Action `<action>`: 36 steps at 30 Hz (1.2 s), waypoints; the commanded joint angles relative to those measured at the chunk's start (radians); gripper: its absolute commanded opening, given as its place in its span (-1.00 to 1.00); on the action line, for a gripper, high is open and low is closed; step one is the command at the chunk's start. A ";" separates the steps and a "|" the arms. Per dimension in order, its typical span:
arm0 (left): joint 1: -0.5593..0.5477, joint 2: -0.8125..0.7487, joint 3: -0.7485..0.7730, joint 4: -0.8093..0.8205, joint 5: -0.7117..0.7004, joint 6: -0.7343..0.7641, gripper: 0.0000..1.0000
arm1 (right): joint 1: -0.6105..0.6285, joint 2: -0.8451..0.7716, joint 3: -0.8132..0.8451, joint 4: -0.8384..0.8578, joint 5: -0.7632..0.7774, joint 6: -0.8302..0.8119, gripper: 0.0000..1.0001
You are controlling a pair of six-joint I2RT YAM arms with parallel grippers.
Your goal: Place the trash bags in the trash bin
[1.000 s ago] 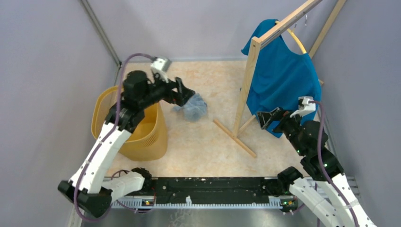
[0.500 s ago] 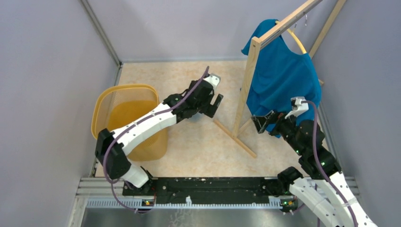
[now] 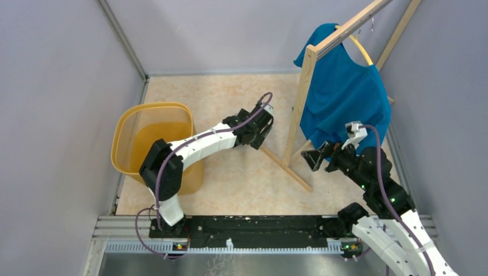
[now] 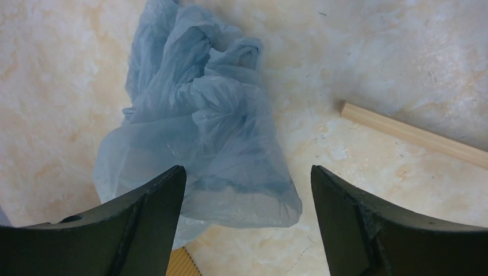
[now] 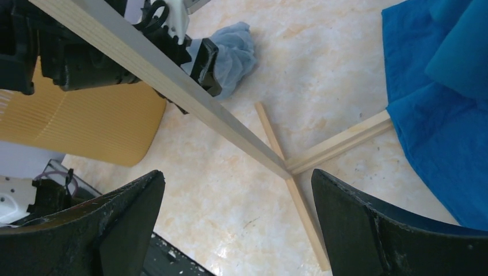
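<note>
The trash bag (image 4: 201, 126), crumpled pale blue-grey film, lies on the floor. It also shows in the right wrist view (image 5: 233, 52). In the top view my left gripper (image 3: 256, 137) hides it. My left gripper (image 4: 247, 172) is open and hovers just above the bag's near edge, one finger on each side, touching nothing. The yellow-orange trash bin (image 3: 152, 144) stands at the left, upright and empty; it also shows in the right wrist view (image 5: 80, 126). My right gripper (image 3: 312, 159) is open and empty above the floor by the rack's foot (image 5: 288, 172).
A wooden clothes rack (image 3: 305, 86) stands right of the bag, its floor strip (image 4: 414, 135) close to the bag. A solid blue shirt (image 3: 345, 92) hangs on it. Grey walls close in on three sides. The arms' black rail (image 3: 247, 227) runs along the near edge.
My left arm has come down over the bag, jaws open. My right gripper has drifted slightly down and left.
</note>
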 commanded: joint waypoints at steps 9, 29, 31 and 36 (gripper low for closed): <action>-0.005 -0.194 -0.081 0.023 0.086 -0.097 -0.58 | -0.003 0.091 -0.035 0.047 -0.281 0.003 0.97; -0.005 -0.509 -0.333 0.237 0.698 -0.363 -1.00 | 0.387 0.396 -0.102 0.435 -0.175 0.205 0.97; -0.005 -0.514 -0.348 0.237 0.727 -0.368 -1.00 | 0.402 0.401 -0.105 0.449 -0.128 0.227 0.97; -0.006 -0.503 -0.331 0.183 0.785 -0.350 -1.00 | 0.403 0.323 -0.096 0.394 0.012 0.242 0.97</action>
